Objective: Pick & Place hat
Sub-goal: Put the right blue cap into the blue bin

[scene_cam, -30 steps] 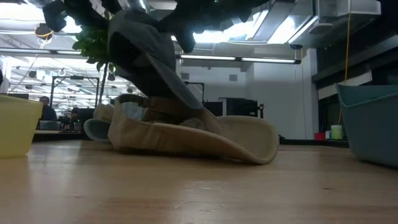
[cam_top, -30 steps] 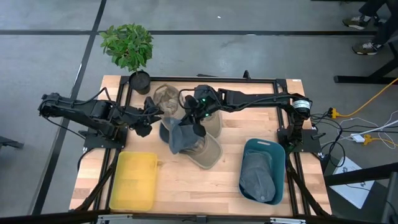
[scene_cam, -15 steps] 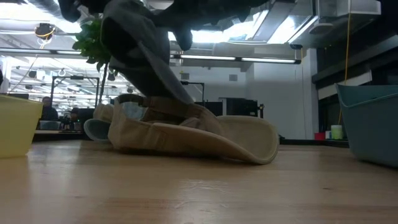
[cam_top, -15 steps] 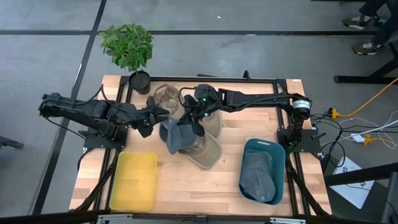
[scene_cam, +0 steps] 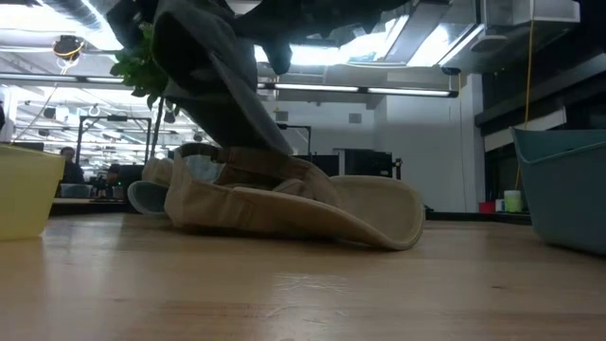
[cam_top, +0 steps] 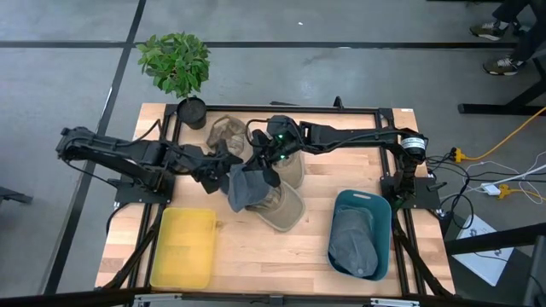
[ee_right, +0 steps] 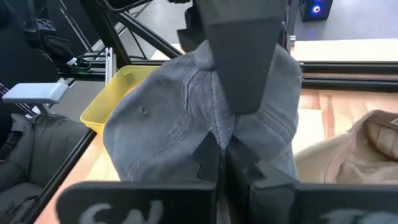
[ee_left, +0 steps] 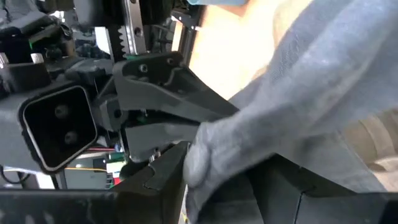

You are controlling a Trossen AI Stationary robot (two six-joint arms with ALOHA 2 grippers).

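A grey hat (cam_top: 246, 189) hangs over the middle of the table, and my right gripper (cam_top: 271, 170) is shut on it. In the low view the grey hat (scene_cam: 213, 80) slopes down to a tan brimmed hat (scene_cam: 294, 204) lying on the table. My left gripper (cam_top: 225, 166) has come in from the table's left, level with the grey hat's left edge. Its fingers stand open, with grey cloth (ee_left: 211, 155) bulging between them. My right gripper pinches a bunched fold of the grey hat's crown (ee_right: 214, 127) between its two fingers (ee_right: 208, 152), slanting down from the table's far right. The hat hangs below the fingers, and its lower edge (scene_cam: 279, 147) reaches the tan hat. My left gripper: whether it touches the grey cloth, I cannot tell.
A second tan hat (cam_top: 226, 132) lies behind, near a potted plant (cam_top: 177, 64) at the far left corner. A yellow bin (cam_top: 183, 247) stands at the near left. A teal bin (cam_top: 384, 213) at the near right holds another grey hat (cam_top: 354, 243).
My left gripper has moved toward the table's right, up to the grey hat's left edge, and has rolled somewhat. The grey hat's upper part has shifted a little to the left in the low view, while its lower edge stays at the tan hat.
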